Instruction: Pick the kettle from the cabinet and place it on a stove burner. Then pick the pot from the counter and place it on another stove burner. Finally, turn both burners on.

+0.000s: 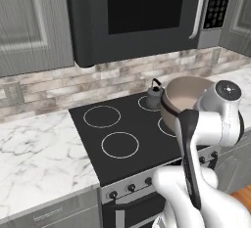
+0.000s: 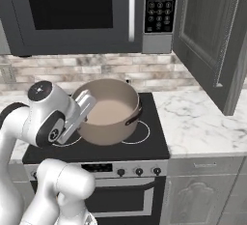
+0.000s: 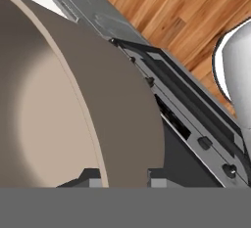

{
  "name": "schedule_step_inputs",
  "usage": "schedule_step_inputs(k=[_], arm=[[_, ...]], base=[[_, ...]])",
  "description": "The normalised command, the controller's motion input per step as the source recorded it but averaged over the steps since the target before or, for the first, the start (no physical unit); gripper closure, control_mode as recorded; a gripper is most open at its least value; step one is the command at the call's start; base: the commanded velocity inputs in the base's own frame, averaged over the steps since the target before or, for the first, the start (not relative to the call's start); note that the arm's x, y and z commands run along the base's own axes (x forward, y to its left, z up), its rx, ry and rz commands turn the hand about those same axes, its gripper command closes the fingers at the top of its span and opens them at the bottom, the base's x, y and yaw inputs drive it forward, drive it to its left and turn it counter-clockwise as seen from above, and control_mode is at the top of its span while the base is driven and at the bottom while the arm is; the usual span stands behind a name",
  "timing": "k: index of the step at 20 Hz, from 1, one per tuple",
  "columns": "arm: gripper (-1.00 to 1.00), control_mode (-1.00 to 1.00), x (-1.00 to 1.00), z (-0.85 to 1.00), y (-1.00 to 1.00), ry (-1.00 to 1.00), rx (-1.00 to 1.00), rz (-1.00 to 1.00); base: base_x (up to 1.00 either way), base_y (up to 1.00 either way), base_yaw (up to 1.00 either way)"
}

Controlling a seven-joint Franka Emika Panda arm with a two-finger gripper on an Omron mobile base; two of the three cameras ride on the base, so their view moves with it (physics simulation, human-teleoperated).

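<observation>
The pot (image 2: 108, 110) is gripped at its near-left rim by the end effector (image 3: 125, 180), seemingly just above the stovetop (image 1: 122, 124); the kettle (image 1: 155, 94) sits behind.

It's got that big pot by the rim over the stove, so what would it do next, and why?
Probably lower the wide tan-brown pot straight down onto the front right white ring burner. The end effector pinches its rim, and the small dark grey kettle already sits on a back ring, so this one seems free.
</observation>
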Motion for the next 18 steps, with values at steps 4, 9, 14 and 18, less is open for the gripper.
schedule_step_inputs(k=[4, 9, 14, 18], arm=[[1.00, -1.00, 0.02, -0.19, -0.13, 0.00, 0.00, 0.00], [1.00, -1.00, 0.00, -0.20, -0.09, 0.00, -0.01, 0.00], [1.00, -1.00, 0.02, -0.17, -0.06, 0.00, -0.02, 0.00], [1.00, -1.00, 0.05, -0.16, -0.08, 0.00, -0.02, 0.00]], base=[[0.00, 0.00, 0.00], [0.00, 0.00, 0.00], [0.00, 0.00, 0.00], [0.00, 0.00, 0.00]])
